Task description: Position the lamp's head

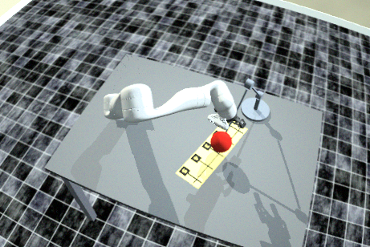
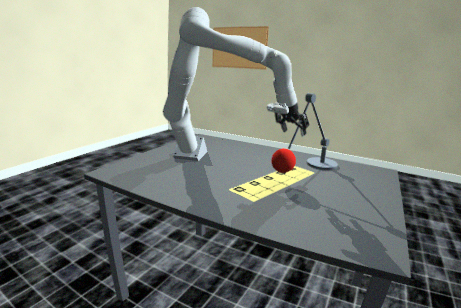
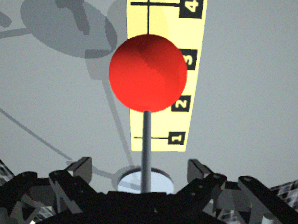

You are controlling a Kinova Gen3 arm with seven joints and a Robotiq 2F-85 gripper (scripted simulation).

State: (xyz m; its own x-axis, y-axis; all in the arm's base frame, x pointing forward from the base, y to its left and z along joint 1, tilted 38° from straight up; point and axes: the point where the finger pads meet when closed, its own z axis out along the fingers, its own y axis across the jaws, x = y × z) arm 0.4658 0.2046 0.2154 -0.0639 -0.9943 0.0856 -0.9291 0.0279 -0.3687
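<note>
The lamp's red ball head [image 1: 221,142] [image 2: 283,160] [image 3: 148,73] hangs low over the yellow numbered strip [image 1: 196,170] [image 2: 256,195] [image 3: 170,25]. In the wrist view it lies beside numbers 2 and 3; the exact mark beneath it is hidden. The thin upper rod [image 2: 294,137] [image 3: 146,145] slopes from the head up to the elbow [image 1: 250,83] [image 2: 310,97]. The round base [image 1: 250,114] [image 2: 322,164] stands beyond the mark-1 end. My gripper [image 1: 237,122] [image 2: 294,130] [image 3: 139,169] is open, above the head on its base side. The rod runs between its fingers in the wrist view; no contact is visible.
The lower lamp rod [image 2: 317,120] rises from the base to the elbow, close beside my gripper. The grey bench [image 1: 95,156] [image 2: 134,175] carries the strip, lamp and arm. The bench's far edge runs behind the lamp base. Shadows of lamp and arm cross the bench.
</note>
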